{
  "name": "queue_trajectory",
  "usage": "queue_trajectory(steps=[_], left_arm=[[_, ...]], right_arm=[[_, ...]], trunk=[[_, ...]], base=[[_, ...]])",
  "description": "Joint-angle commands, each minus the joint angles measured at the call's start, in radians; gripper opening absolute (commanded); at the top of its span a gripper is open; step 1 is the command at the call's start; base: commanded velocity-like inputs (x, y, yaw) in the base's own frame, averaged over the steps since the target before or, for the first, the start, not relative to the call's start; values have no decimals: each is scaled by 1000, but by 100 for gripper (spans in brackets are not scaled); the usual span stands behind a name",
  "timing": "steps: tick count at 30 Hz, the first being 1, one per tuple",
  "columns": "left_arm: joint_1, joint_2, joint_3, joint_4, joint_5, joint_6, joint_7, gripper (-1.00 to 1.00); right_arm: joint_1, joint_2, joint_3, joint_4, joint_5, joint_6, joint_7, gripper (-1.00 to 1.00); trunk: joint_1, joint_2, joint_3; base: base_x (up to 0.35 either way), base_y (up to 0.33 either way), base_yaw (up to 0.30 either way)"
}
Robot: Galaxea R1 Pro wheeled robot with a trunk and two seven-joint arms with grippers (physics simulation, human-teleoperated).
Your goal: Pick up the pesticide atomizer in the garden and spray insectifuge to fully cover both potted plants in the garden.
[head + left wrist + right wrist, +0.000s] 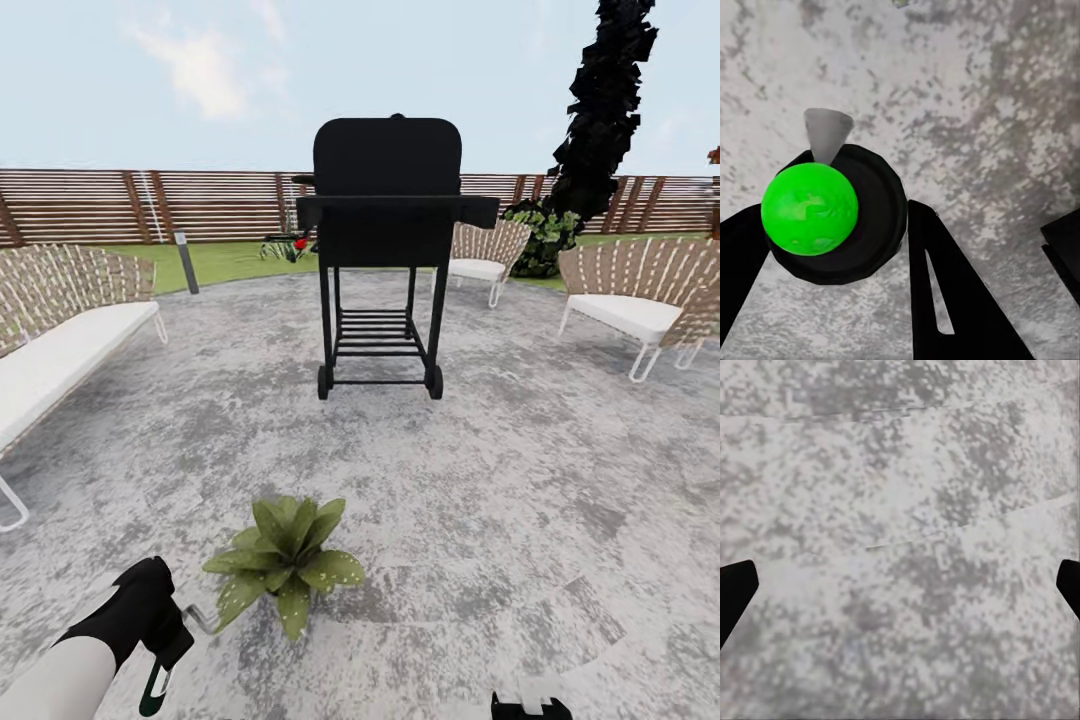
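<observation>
The pesticide atomizer (832, 217), a dark round bottle with a bright green ball and a grey cone nozzle (827, 133), sits between the black fingers (952, 292) of my left gripper (836, 221), which is shut on it. In the head view that left gripper (162, 660) hangs low at the lower left. The grey nozzle (200, 617) pokes toward a potted plant (285, 560), a low green rosette on the paving just to its right whose pot is hidden by leaves. My right gripper (900, 585) is open over bare paving, and its top (530, 708) shows at the bottom edge.
A black wheeled grill (385, 250) stands ahead at mid-patio. A white-cushioned sofa (60, 340) is at the left, with wicker chairs (640, 300) at the right and behind the grill. A small spiky plant with a red spot (287, 246) sits on the grass before the wooden fence.
</observation>
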Motion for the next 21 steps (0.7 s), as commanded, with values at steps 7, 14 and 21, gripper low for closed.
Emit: queue_trajectory(steps=[7, 14, 21], left_arm=[[0, 1, 6, -9, -1, 6, -8, -100], [0, -2, 4, -11, -1, 7, -7, -100], [1, 1, 5, -11, -1, 8, -8, -100]], right_arm=[[-1, 0, 9, 1, -10, -4, -3, 100], [-1, 0, 9, 1, -10, -4, -3, 100], [-1, 0, 9, 1, -10, -4, -3, 100]], trunk=[[-1, 0, -1], [-1, 0, -1], [-1, 0, -1]], base=[[-21, 301, -292], [-70, 301, -292], [-233, 238, -293]])
